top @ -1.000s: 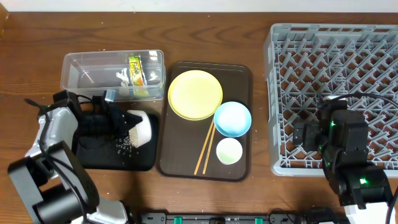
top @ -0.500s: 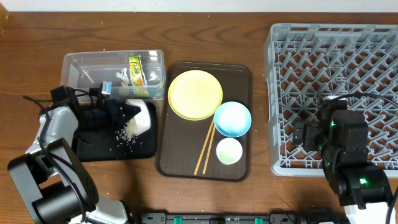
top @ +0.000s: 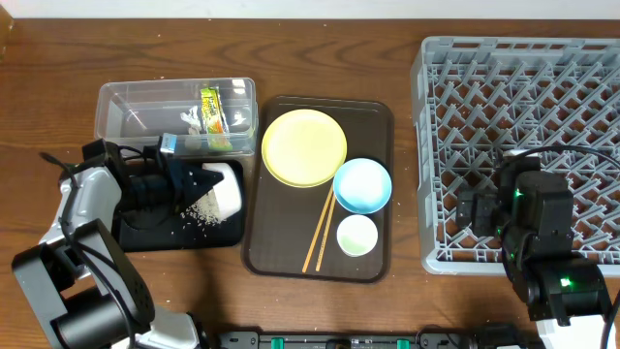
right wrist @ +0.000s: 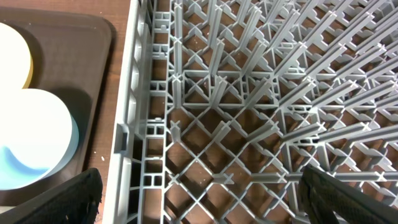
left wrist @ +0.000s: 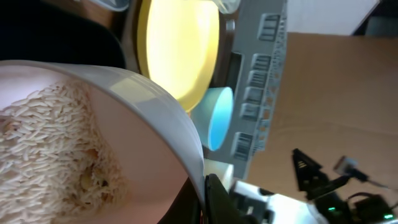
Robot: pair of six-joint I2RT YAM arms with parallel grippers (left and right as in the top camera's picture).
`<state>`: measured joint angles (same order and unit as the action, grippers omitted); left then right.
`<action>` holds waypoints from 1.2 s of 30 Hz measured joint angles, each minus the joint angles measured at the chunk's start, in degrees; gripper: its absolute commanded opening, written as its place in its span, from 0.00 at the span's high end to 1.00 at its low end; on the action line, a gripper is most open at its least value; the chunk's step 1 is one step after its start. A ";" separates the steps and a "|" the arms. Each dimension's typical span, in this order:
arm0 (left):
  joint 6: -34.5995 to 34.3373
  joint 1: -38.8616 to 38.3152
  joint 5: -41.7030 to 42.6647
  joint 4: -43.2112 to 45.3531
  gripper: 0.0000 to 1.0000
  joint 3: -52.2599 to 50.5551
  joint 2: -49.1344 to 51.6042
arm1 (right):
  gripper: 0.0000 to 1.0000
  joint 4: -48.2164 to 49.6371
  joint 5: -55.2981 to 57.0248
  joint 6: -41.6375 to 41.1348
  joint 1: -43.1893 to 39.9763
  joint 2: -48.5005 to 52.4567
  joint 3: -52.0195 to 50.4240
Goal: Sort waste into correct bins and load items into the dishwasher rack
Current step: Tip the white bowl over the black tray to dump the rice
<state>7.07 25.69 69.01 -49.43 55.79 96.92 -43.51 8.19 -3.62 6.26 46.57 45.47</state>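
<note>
The left gripper [top: 197,178], at the left-centre of the overhead view, is clamped shut on the rim of the white bowl [top: 223,188] and holds it tipped on its side over the black tray [top: 225,234]. Some rice grains [top: 201,210] lie scattered on the tray below the bowl's mouth. The left wrist view shows a good layer of rice inside the bowl, so the emptying looks only partly done. Just above the tray, the clear tub [top: 126,102] already holds the green-yellow wrapper [top: 211,109] and the white scraps [top: 190,120].

At the centre, the brown serving tray [top: 281,247] carries the yellow plate [top: 304,146], the light blue bowl [top: 362,184], the small white cup [top: 356,235] and the chopsticks [top: 319,233], none of them loaded yet.

At the lower right, the right gripper [right wrist: 205,208] hangs with its jaws spread wide and nothing between them, over the lower-left part of the dishwasher rack [top: 523,68], which holds nothing. Waste sorting looks nearly finished. Loading has not begun, and all five items are left to place.
</note>
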 measured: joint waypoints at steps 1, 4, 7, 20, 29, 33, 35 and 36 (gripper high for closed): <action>-0.85 0.24 0.26 -0.09 0.94 0.00 -0.17 | 0.01 0.00 0.00 0.00 0.00 0.00 0.00; -1.55 1.70 1.75 -0.13 0.94 0.00 -0.26 | 0.01 0.00 -0.02 0.00 0.00 0.00 0.00; -0.24 3.65 5.09 -0.46 0.94 0.00 -0.26 | 0.01 0.00 -0.02 0.00 0.00 0.00 0.00; 1.84 7.30 17.90 -2.64 0.94 0.00 -0.26 | 0.01 0.00 -0.04 0.00 0.00 0.00 0.00; -2.49 9.38 19.39 -3.32 0.94 0.00 -0.28 | 0.01 0.00 -0.07 0.00 0.00 0.00 0.00; -2.82 10.16 19.41 -3.34 0.94 0.00 -0.28 | 0.01 0.00 -0.07 0.00 0.00 0.00 0.00; -2.82 10.34 19.41 -3.34 0.94 0.00 -0.28 | 0.01 0.00 -0.07 0.00 0.00 0.00 0.00; -2.82 10.43 19.41 -3.34 0.94 0.00 -0.28 | 0.01 0.00 -0.07 0.00 0.00 0.00 0.00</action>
<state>4.25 36.12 88.42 -52.77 55.79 96.64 -43.51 8.12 -3.62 6.26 46.57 45.47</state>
